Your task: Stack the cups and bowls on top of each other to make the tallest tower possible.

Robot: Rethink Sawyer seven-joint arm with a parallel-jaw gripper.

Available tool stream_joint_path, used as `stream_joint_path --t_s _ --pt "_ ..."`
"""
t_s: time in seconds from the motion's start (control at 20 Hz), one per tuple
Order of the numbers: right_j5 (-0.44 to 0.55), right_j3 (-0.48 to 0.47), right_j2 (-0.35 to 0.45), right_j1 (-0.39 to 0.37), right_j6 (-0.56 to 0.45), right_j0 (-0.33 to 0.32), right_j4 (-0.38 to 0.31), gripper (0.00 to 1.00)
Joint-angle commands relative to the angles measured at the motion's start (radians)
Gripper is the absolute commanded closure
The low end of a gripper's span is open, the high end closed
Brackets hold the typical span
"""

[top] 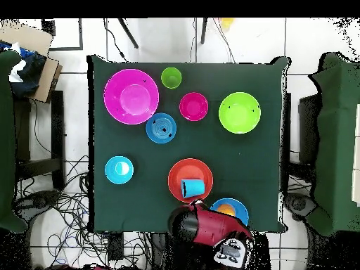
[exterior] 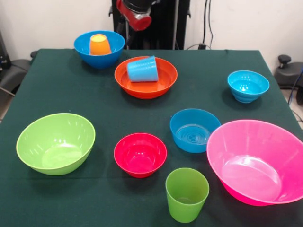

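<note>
Frankly, whether the gripper [exterior: 138, 19] is spread or closed cannot be told; it hangs drawn back above the light blue cup [exterior: 142, 69], which lies tipped inside the wide orange bowl [exterior: 165, 84]. Probably light, stiff and slippery, that cup seems best pinched across its rim.

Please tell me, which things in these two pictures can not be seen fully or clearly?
- Hand: front view shows only the arm's red end, cut by the top edge.
- Large blue bowl: overhead view, half covered by the arm; the orange cup inside barely shows.
- Pink bowl: front view, cut by the right edge.
</note>
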Motion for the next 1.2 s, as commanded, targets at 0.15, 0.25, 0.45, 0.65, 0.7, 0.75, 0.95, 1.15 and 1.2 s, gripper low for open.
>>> stream_joint_path --t_s 0.15,0.25,0.45,0.65,0.7,0.75,0.95,1.15,1.2 --pt "-0.107 0.012 0.077 0.081 0.051 -0.003 -0.058 0.00" --pt "-0.105 0.009 0.076 0.086 0.058 0.005 -0.049 0.00" --pt "-0.087 0.010 0.071 0.077 0.057 0.016 -0.042 0.00" --pt "-0.078 0.012 0.068 0.071 0.057 0.022 -0.039 0.00" --pt "-0.074 0.013 0.068 0.067 0.056 0.022 -0.039 0.00" --pt "-0.068 0.014 0.068 0.062 0.054 0.022 -0.038 0.00" --pt "-0.051 0.019 0.071 0.045 0.045 0.017 -0.040 0.00" --pt "-0.041 0.021 0.071 0.032 0.036 0.011 -0.045 0.00" --pt "-0.038 0.021 0.072 0.030 0.034 0.010 -0.046 0.00"
